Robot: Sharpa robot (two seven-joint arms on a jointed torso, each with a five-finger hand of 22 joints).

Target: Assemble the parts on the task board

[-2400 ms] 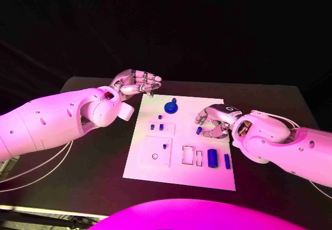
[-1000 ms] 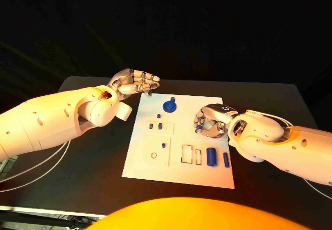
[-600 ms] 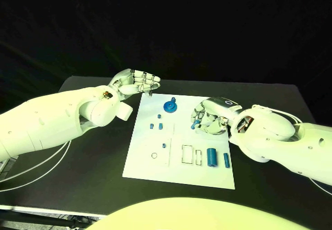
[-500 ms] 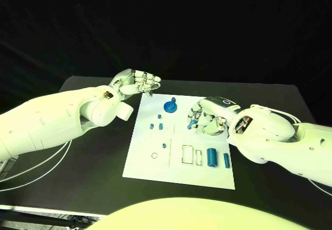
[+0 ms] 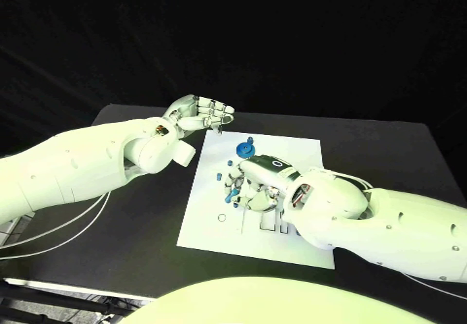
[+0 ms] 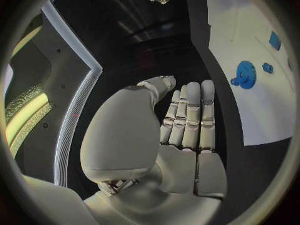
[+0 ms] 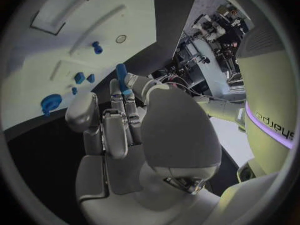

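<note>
The white task board (image 5: 297, 150) lies mid-table. My right hand (image 5: 257, 183) hovers over its centre-left part and pinches a slim blue peg (image 7: 121, 75) between its fingertips, the peg pointing toward the board (image 7: 37, 50). Below it stand a blue gear (image 7: 50, 103), two small blue blocks (image 7: 79, 77) and a short blue stud (image 7: 97, 47) beside a small ring (image 7: 120, 38). The gear (image 5: 245, 148) sits at the board's far end. My left hand (image 5: 204, 115) hangs past the board's far left corner, fingers curled in on nothing (image 6: 187, 120). The right hand hides the board's middle parts.
The black table (image 5: 389, 148) reaches out on all sides of the board. A long rectangular recess (image 7: 62, 5) is cut in the board. White cables (image 5: 78, 226) hang from my left arm at the table's left side.
My right hand has moved from the board's right-middle across to its centre-left, carrying the blue peg and now covering the middle parts. The left hand has held its place.
</note>
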